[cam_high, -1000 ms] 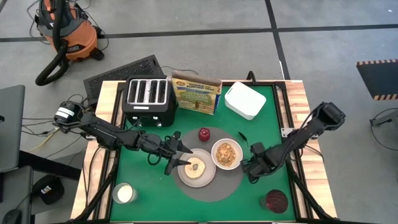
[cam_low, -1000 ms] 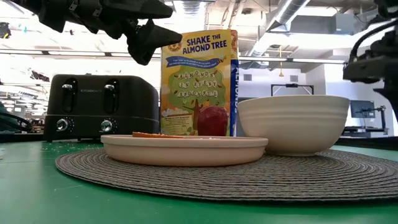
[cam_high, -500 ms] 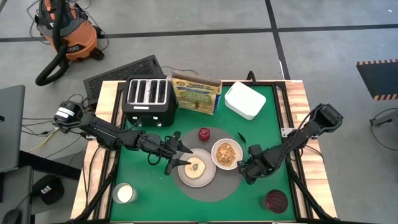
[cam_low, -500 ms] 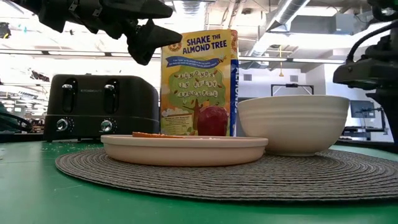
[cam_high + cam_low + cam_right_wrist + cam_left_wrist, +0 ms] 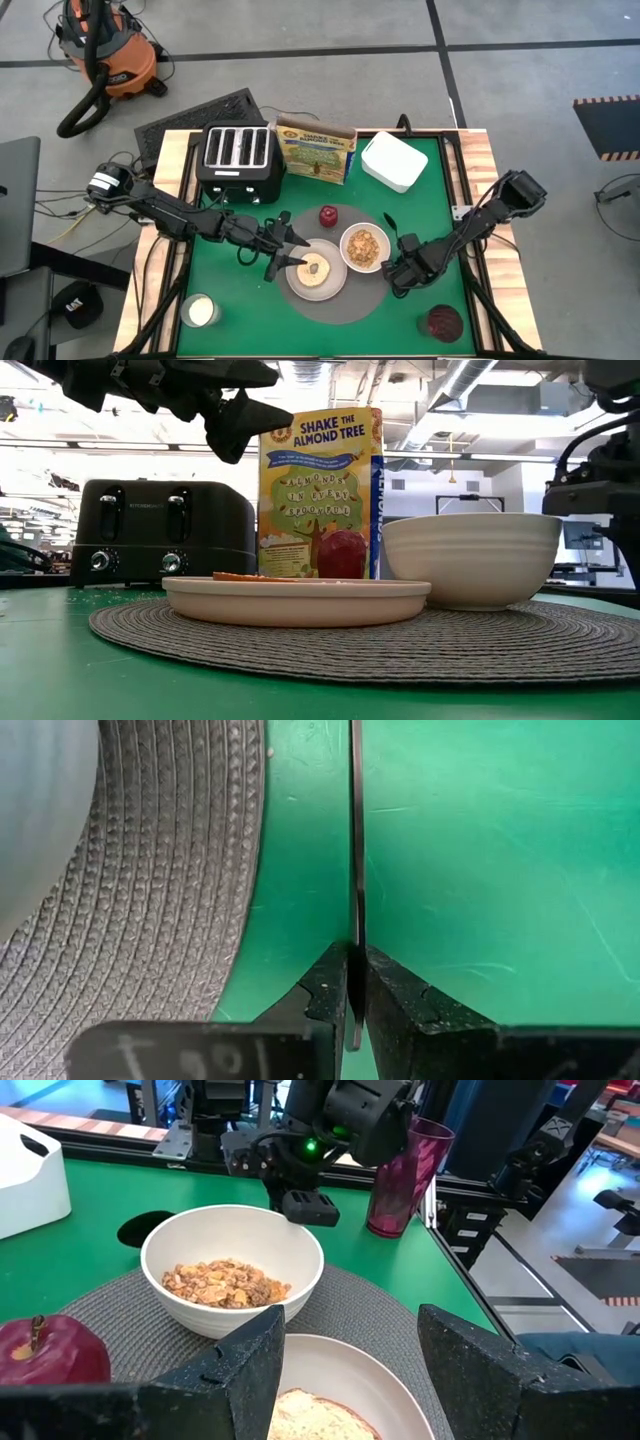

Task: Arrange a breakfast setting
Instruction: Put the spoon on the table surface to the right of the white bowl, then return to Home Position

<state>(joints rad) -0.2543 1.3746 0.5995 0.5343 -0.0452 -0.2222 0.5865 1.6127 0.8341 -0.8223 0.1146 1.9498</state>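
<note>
A round pale plate [image 5: 335, 286] with a toasted bread piece [image 5: 315, 268] and a white bowl [image 5: 347, 238] of brown cereal [image 5: 365, 249] sit on a round woven placemat [image 5: 350, 306]. A dark-red apple [image 5: 328, 216] stands just beyond them. My left gripper [image 5: 298, 250] is open and empty above the plate's left edge, its fingers [image 5: 250, 1375] apart over the bread [image 5: 315, 1418]. My right gripper [image 5: 398, 262] is right of the bowl, shut on the metal spoon [image 5: 355, 840], whose dark far end [image 5: 389, 220] shows beside the placemat. My right gripper pinches the spoon's thin handle [image 5: 355, 935] between its two fingers, which come from above, pointing down. The handle shows edge-on and runs straight ahead over the green table, beside the placemat's rim [image 5: 240, 870]. Whether the spoon rests on the table, I cannot tell.
A black four-slot toaster [image 5: 238, 158], a cereal box [image 5: 315, 150] and a white square lidded container [image 5: 394, 160] stand along the far edge. A glass of milk [image 5: 200, 310] is at the near left. A dark-red cup [image 5: 444, 322] is at the near right.
My right gripper has shifted a little toward the table's left and near edges, closer to the bowl and the placemat, staying shut on the spoon.
</note>
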